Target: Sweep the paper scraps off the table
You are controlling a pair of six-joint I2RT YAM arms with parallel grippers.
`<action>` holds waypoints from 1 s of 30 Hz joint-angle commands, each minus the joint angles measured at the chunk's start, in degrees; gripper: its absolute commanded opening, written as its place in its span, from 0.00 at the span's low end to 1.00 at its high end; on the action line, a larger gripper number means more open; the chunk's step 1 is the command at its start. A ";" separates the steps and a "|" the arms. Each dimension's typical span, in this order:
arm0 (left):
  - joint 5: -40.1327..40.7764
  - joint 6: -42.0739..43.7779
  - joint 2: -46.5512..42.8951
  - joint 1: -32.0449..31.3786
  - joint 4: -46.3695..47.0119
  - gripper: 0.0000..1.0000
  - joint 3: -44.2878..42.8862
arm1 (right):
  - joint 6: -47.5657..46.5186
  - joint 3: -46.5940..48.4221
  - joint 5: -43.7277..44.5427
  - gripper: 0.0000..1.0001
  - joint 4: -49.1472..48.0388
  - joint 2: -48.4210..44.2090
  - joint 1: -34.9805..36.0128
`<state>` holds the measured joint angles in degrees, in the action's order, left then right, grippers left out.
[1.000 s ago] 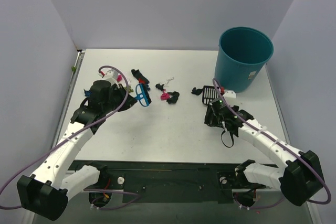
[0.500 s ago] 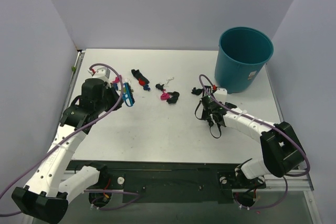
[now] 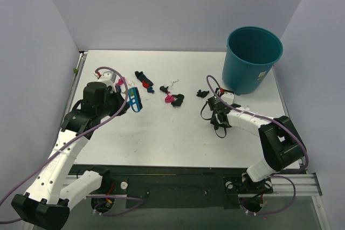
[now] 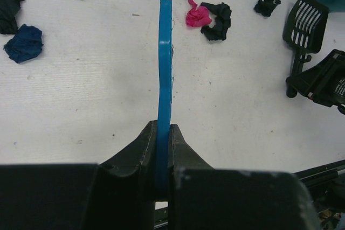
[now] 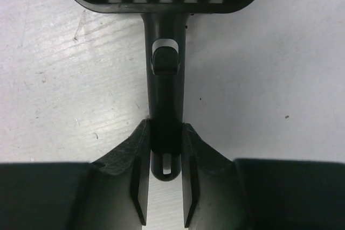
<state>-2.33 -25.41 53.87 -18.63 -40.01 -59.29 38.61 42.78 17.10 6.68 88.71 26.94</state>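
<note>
Currently | left hand (image 4: 164, 129) clamped on blue brush (image 4: 165, 52) | right hand (image 5: 165, 129) closed around scoop (image 5: 167, 95) handle

You had the bin (image 3: 253, 74) standing on the far right part of the bench (image 3: 161, 138). Just nearer than the bin and to its left, the scoop (image 5: 164, 79) lay flat on the bench, its handle pinched in your right hand (image 5: 164, 154). The paper scraps (image 3: 173, 99) lay scattered on the bench left of the bin, past the scoop. Farthest left of the bin, at the scraps' near edge, your left hand (image 4: 163, 138) gripped the brush (image 4: 164, 68), which pointed toward them.
</note>
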 commanded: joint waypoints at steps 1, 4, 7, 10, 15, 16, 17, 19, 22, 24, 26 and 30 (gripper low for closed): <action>-4.26 0.71 -1.39 0.35 3.18 0.00 0.75 | -0.55 0.89 5.02 0.00 5.09 -4.32 1.01; -6.01 0.10 -1.31 0.35 4.06 0.00 1.63 | -1.95 0.90 6.89 0.00 9.05 -9.50 3.12; -7.60 -0.69 -0.69 0.35 5.90 0.00 2.16 | -5.29 0.55 1.04 0.00 10.63 -14.60 5.13; -9.36 -2.09 -0.08 0.35 8.18 0.00 2.60 | -11.16 1.25 -6.18 0.00 11.43 -16.90 8.91; -11.64 -5.35 1.59 0.26 12.58 0.00 4.00 | -16.72 5.63 -10.16 0.01 15.03 -14.63 20.84; -12.26 -6.66 2.20 0.35 14.07 0.00 4.18 | -17.60 6.25 -9.72 0.01 15.21 -13.83 22.44; -12.87 -7.37 2.56 0.35 14.60 0.00 4.79 | -17.87 7.65 -9.29 0.01 15.64 -11.74 24.63; -14.01 -8.95 3.61 0.35 16.71 0.00 5.32 | -18.13 9.33 -8.93 0.01 15.73 -8.66 27.28; -15.07 -10.79 5.19 0.26 19.52 0.00 6.20 | -18.66 11.09 -9.10 0.02 15.39 -4.78 30.27; -15.25 -11.33 5.81 0.26 20.93 0.00 6.99 | -18.83 11.79 -9.28 0.05 14.77 -2.41 31.32; -14.64 -11.77 6.34 0.26 21.81 0.00 7.69 | -18.40 12.32 -8.32 0.25 14.24 -0.73 31.94; -13.41 -12.65 7.13 0.26 24.27 0.00 9.54 | -17.17 11.36 -5.25 0.64 12.05 -0.73 31.95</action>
<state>-15.64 -36.23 60.42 -18.63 -22.41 -50.78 20.91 52.80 7.68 19.09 88.92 58.74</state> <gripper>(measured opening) 0.150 0.569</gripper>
